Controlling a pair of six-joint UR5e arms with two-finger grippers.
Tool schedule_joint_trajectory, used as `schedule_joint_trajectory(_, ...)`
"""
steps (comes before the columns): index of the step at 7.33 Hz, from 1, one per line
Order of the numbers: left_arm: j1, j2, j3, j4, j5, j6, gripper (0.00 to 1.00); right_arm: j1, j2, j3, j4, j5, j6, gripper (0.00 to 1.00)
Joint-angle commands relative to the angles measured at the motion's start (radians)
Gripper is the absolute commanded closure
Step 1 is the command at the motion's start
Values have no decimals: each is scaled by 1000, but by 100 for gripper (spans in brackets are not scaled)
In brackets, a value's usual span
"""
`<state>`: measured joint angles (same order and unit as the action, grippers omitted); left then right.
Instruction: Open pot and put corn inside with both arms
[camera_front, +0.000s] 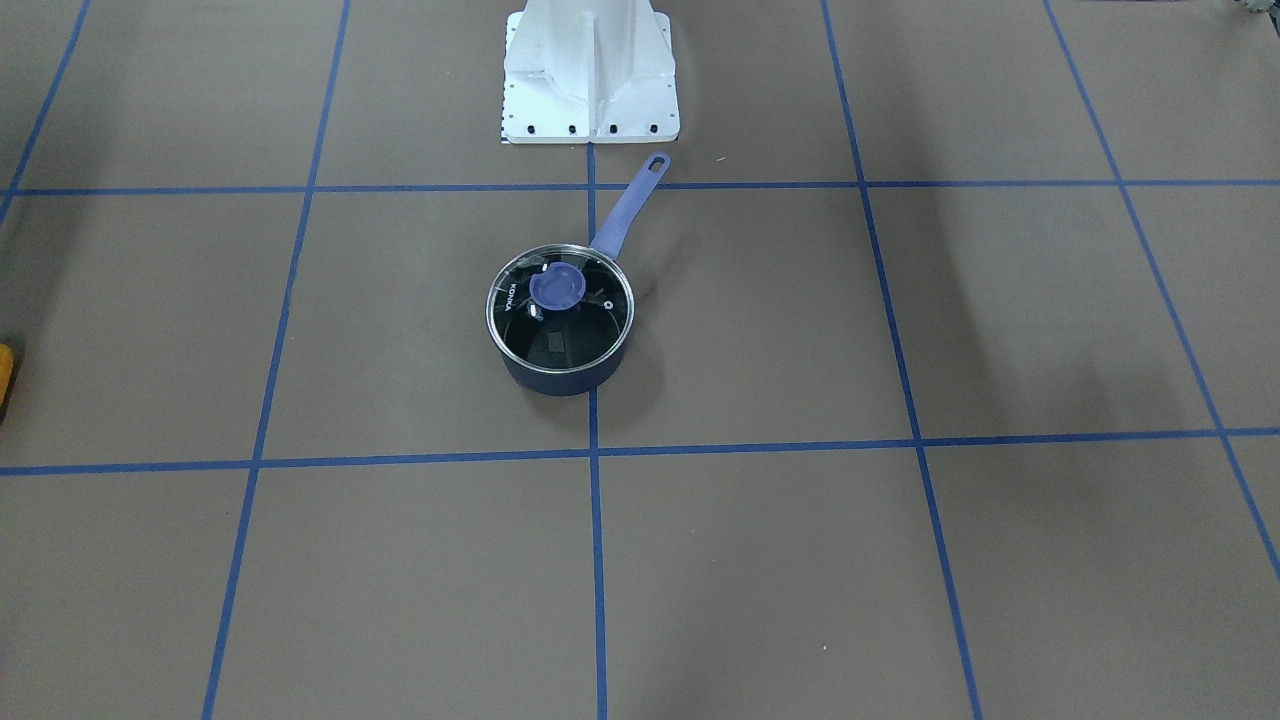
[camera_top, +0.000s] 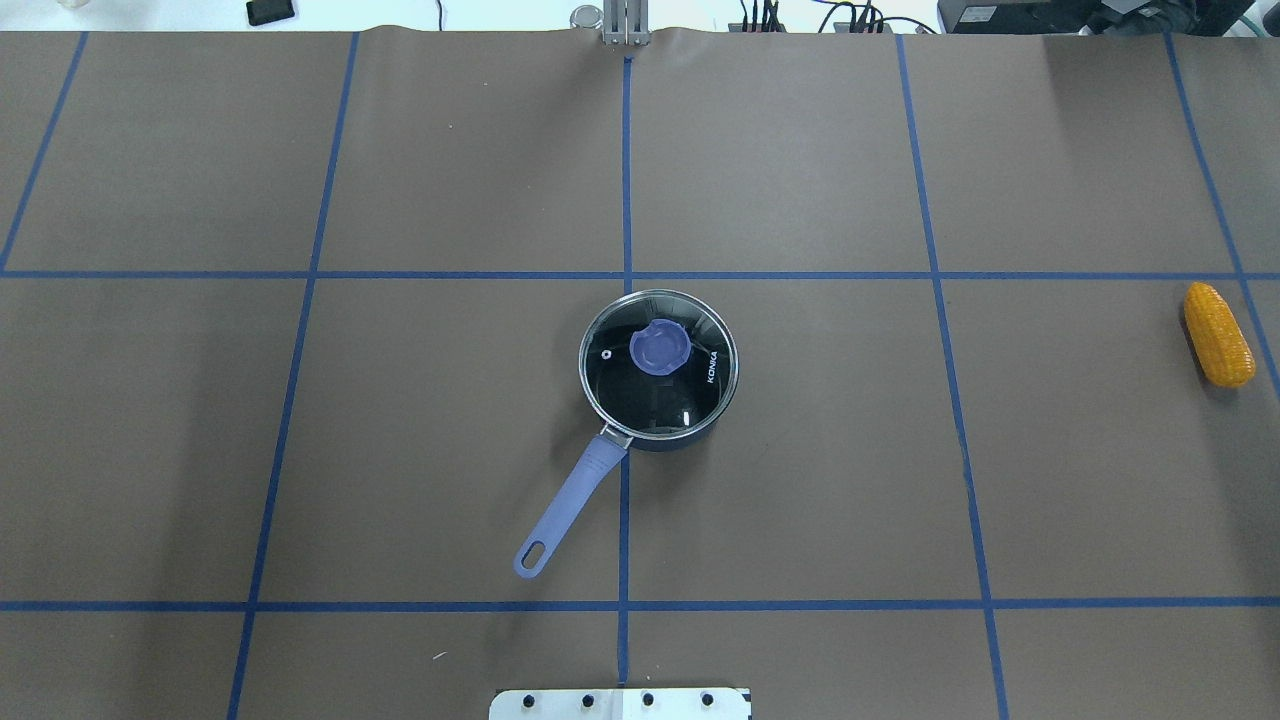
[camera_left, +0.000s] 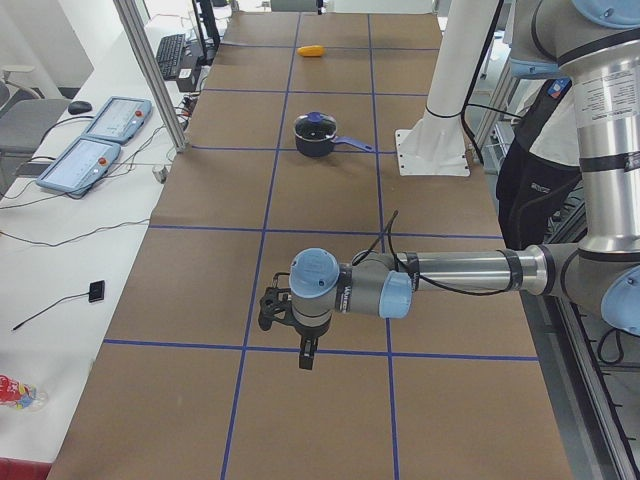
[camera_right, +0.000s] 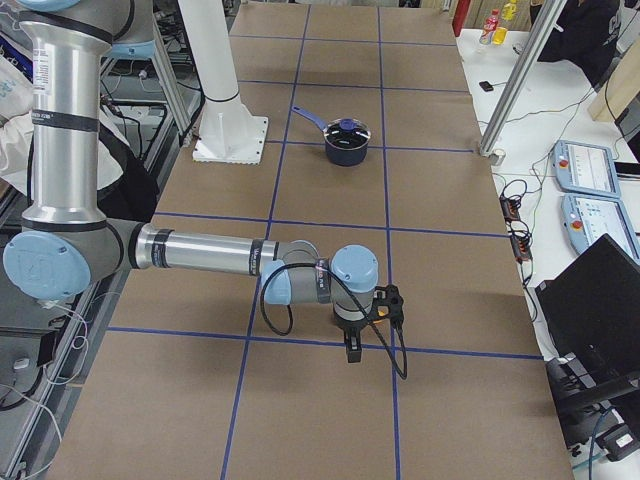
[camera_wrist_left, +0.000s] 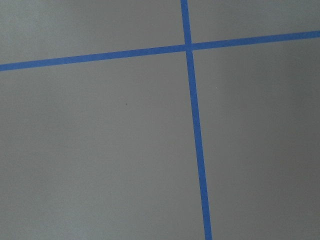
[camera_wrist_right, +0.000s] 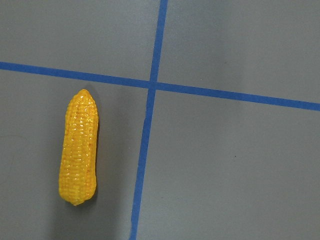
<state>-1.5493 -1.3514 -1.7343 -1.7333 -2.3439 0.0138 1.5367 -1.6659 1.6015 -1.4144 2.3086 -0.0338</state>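
The dark blue pot (camera_top: 658, 365) stands mid-table with its glass lid and blue knob (camera_top: 659, 348) on, handle (camera_top: 570, 500) pointing toward the robot's base. It also shows in the front view (camera_front: 560, 320). The yellow-orange corn (camera_top: 1218, 335) lies far off on the robot's right, and shows below the camera in the right wrist view (camera_wrist_right: 79, 147). My left gripper (camera_left: 304, 355) hovers over bare table far to the left. My right gripper (camera_right: 350, 352) hovers at the far right end near the corn. I cannot tell whether either is open or shut.
The white base pedestal (camera_front: 590, 70) stands behind the pot's handle. Blue tape lines (camera_top: 626, 180) grid the brown table. A side bench holds teach pendants (camera_left: 95, 140), with metal frame posts (camera_right: 515, 75) along that table edge. A person (camera_left: 535, 150) stands behind the robot.
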Motion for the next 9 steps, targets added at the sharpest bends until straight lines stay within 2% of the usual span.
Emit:
schedule_joint_trajectory(1,0,-2,-2,0,0,0,2,0,0,0,0,0,0,0)
schedule_joint_trajectory(5,0,-5,-10,-27,0,-3,2,0,-2,11,3,0,-1,0)
schedule_joint_trajectory(6,-2,-5,-25,-23,1,-5,2,0,4,15,67,-2,-5,0)
schedule_joint_trajectory(7,0,-11,-28,-28,0,-5,2,0,3,8,219,-9,2,0)
schedule_joint_trajectory(8,-2,-18,-31,-57,0,-5,2,0,3,9,312,-17,21,0)
schedule_joint_trajectory(9,-2,-20,-36,-128,0,-3,2,0,17,18,317,-15,46,0)
